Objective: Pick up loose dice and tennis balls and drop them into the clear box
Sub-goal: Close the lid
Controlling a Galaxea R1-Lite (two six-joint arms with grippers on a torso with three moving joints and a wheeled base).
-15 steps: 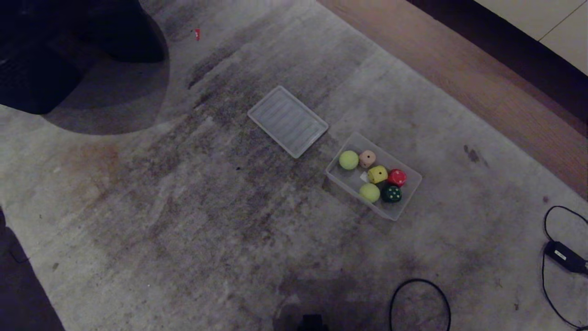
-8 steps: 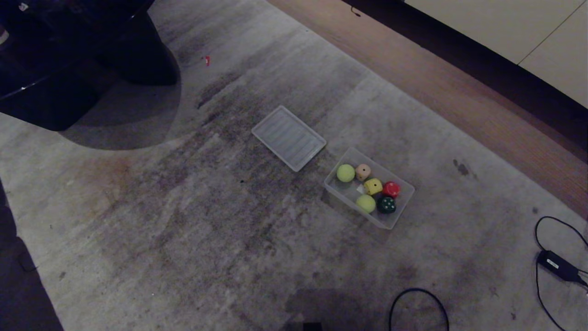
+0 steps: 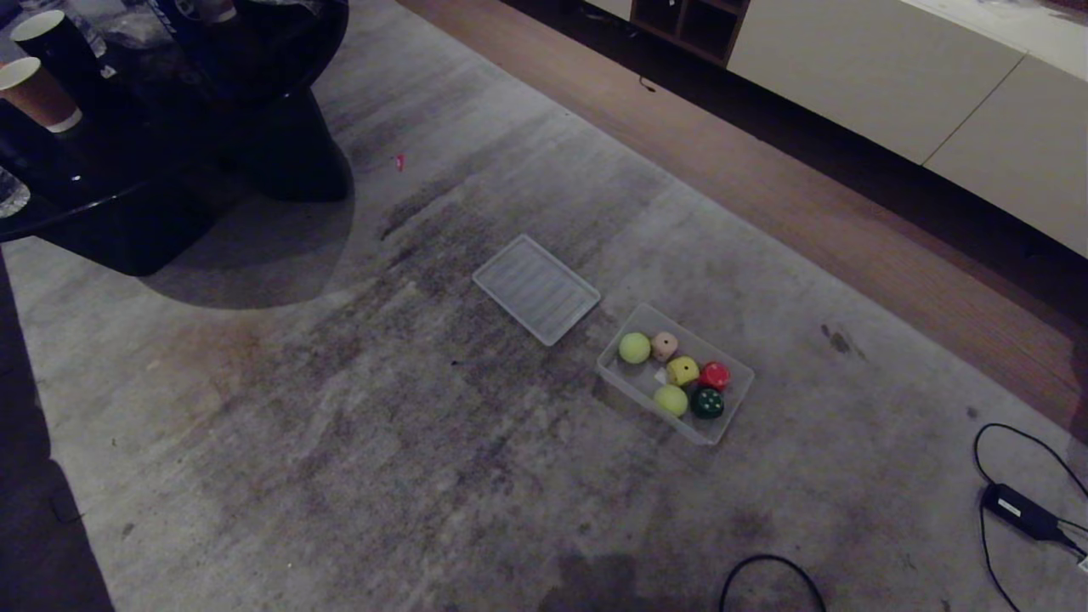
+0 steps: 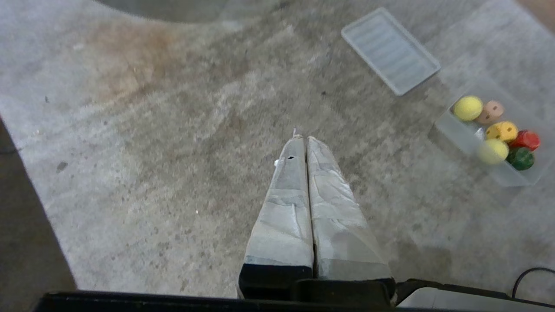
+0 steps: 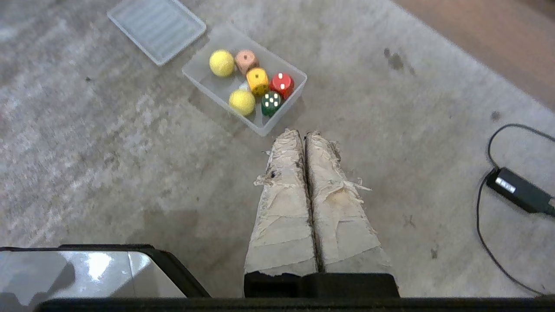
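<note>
A: Black table at ten o'clock runs off the head view's edge, but two cups on it show nearly whole.

B: Cable loop at five o'clock is sliced by the bottom edge. Adapter lead leaves at four o'clock.

A: Beige die pips are too small to count. Neither arm shows in the head view.

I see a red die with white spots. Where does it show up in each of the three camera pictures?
Head view: the red die sits in the clear box, lower right of centre.
Left wrist view: the red die is at the far right edge.
Right wrist view: the red die is above centre, beyond the shut right gripper.
Shared landmark: the ribbed lid beside the box.
</note>
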